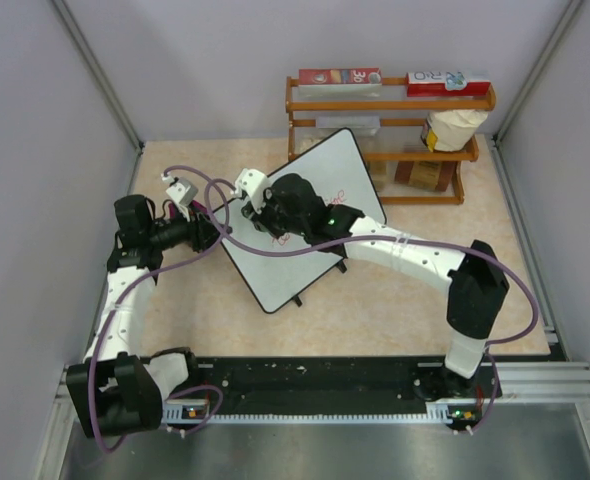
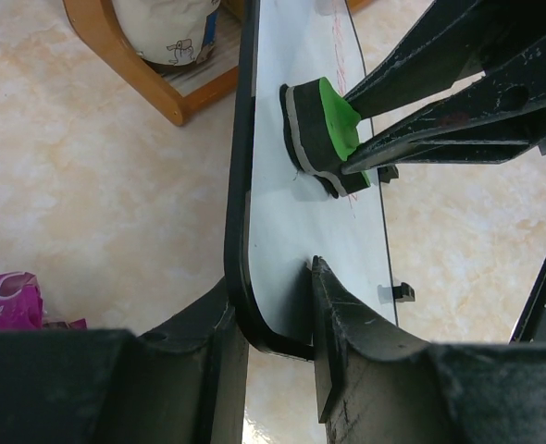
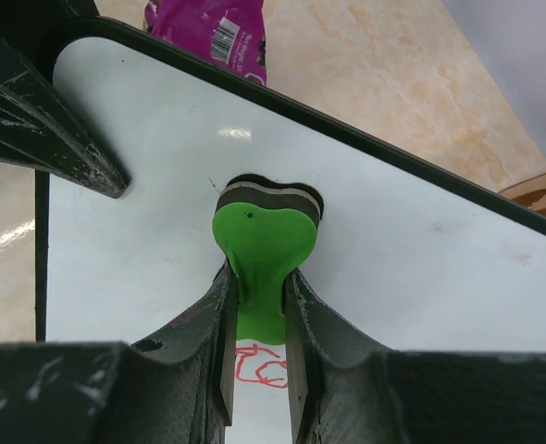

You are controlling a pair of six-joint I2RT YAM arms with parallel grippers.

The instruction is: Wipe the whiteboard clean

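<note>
The whiteboard (image 1: 305, 225) lies tilted on the table, white with a thin black frame. My left gripper (image 1: 213, 232) is shut on its left corner; the left wrist view shows the board's edge (image 2: 241, 231) between the jaws of that gripper (image 2: 271, 319). My right gripper (image 3: 256, 314) is shut on a green-backed eraser (image 3: 259, 245) and presses its dark felt pad on the board (image 3: 421, 268). The eraser also shows in the left wrist view (image 2: 324, 134). Red handwriting (image 3: 259, 365) shows on the board between my right fingers.
A wooden rack (image 1: 390, 120) with boxes and a bag stands right behind the board. A purple packet (image 2: 5, 301) lies on the table near the left gripper. Grey walls close in left and right.
</note>
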